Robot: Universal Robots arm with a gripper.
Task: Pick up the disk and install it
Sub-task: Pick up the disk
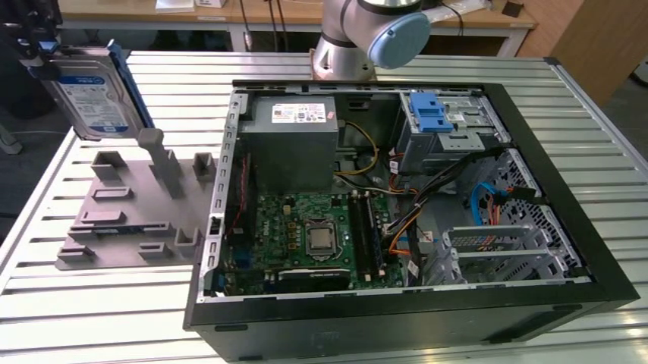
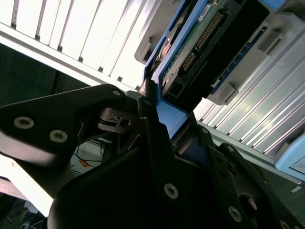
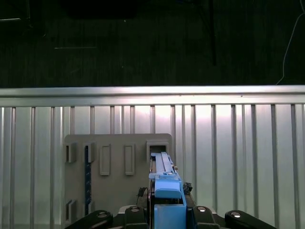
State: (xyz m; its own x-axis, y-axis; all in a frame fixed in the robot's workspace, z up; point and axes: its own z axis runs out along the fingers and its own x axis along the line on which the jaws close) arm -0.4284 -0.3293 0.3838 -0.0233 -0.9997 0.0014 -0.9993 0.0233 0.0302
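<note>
Gripper [image 3: 167, 212] black fingers [image 2: 153, 143] pinch the blue bracket [image 3: 167, 191] of the disk [image 2: 202, 40], a firm grasp, seen in both wrist views. Exterior view: disk [image 1: 86, 91] hangs upright, label toward camera, at ten o'clock from the open computer case [image 1: 405, 327], outside it, above the far end of the grey holder [image 1: 121, 220]. Holder lies at nine o'clock from the case on the slatted metal table [image 1: 91, 318]. Inside the case, grey power supply [image 1: 294, 129] at eleven o'clock, blue drive-bay latch [image 1: 430, 114] at one o'clock.
</note>
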